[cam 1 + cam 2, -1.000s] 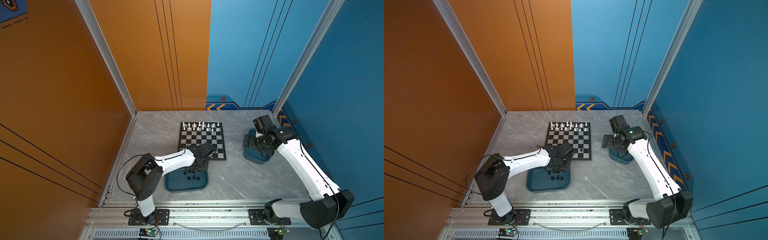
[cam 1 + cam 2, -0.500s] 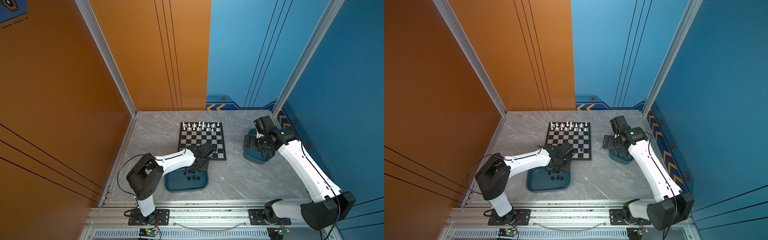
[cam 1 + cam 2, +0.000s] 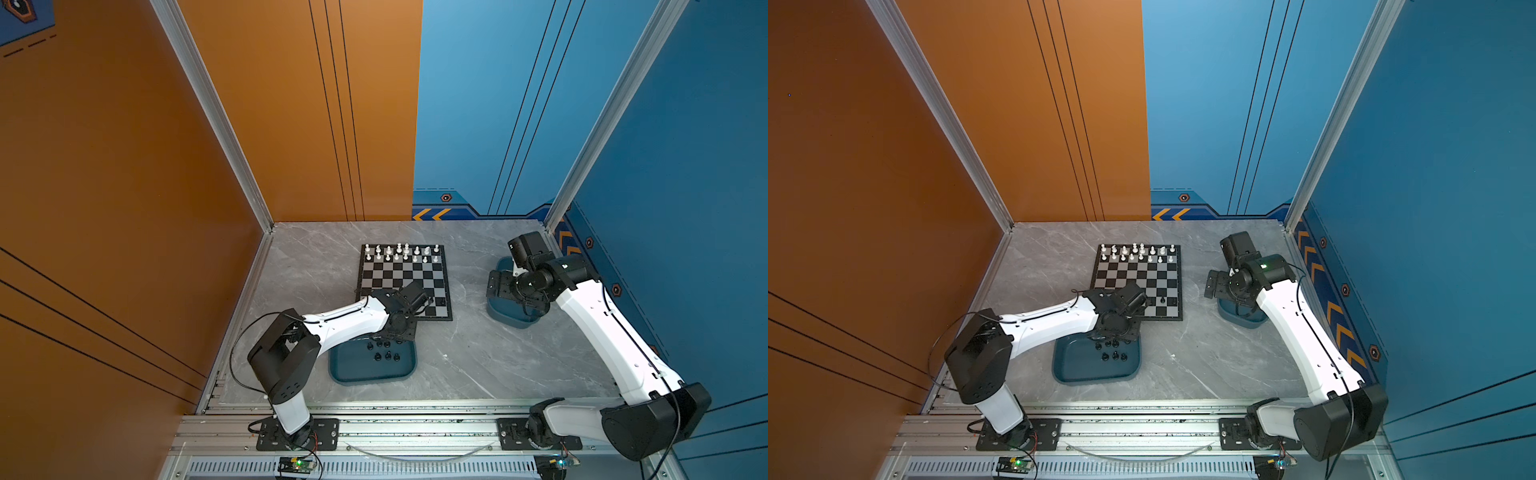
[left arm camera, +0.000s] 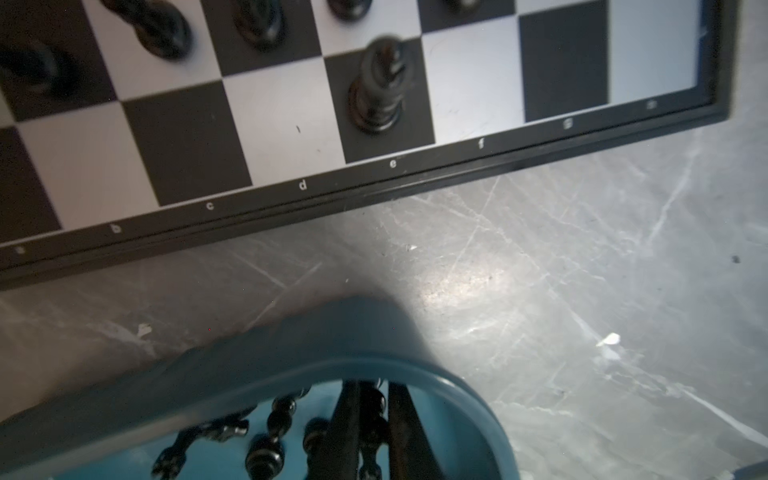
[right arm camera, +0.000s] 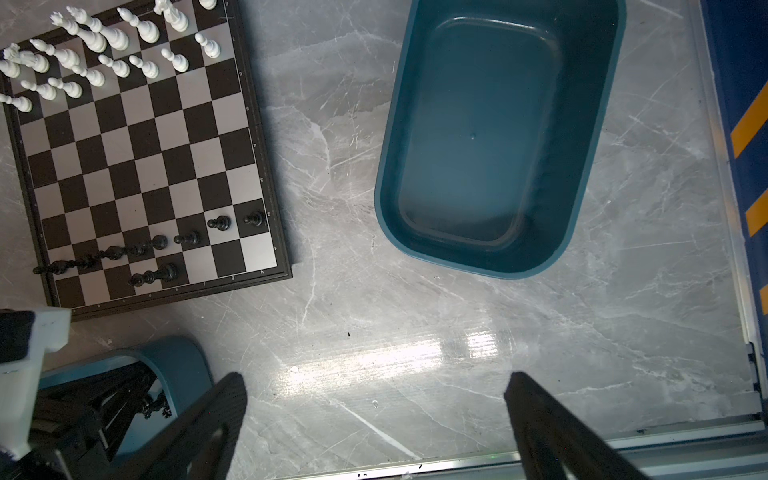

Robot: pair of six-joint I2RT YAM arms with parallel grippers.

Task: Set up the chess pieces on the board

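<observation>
The board (image 3: 405, 282) (image 3: 1138, 282) lies mid-table, with white chess pieces (image 3: 401, 253) (image 5: 104, 54) filling its two far rows. A row of black chess pieces (image 5: 187, 239) stands near its close edge, and one more (image 4: 378, 87) stands on the edge row. Loose black pieces (image 3: 386, 355) (image 4: 266, 453) lie in the near teal tray (image 3: 353, 374) (image 4: 457, 386). My left gripper (image 3: 395, 332) (image 4: 374, 419) reaches down into that tray and is shut on a black piece. My right gripper (image 3: 496, 286) (image 5: 374, 395) hangs wide open over bare table, holding nothing.
An empty teal tray (image 5: 594, 124) (image 3: 513, 318) sits right of the board, under my right arm. The orange wall stands on the left and the blue wall at the back and right. A metal rail (image 3: 395, 432) runs along the front edge.
My left gripper's fingers have closed on a black piece inside the near tray. Both arms have hardly moved, and the right gripper stays open.
</observation>
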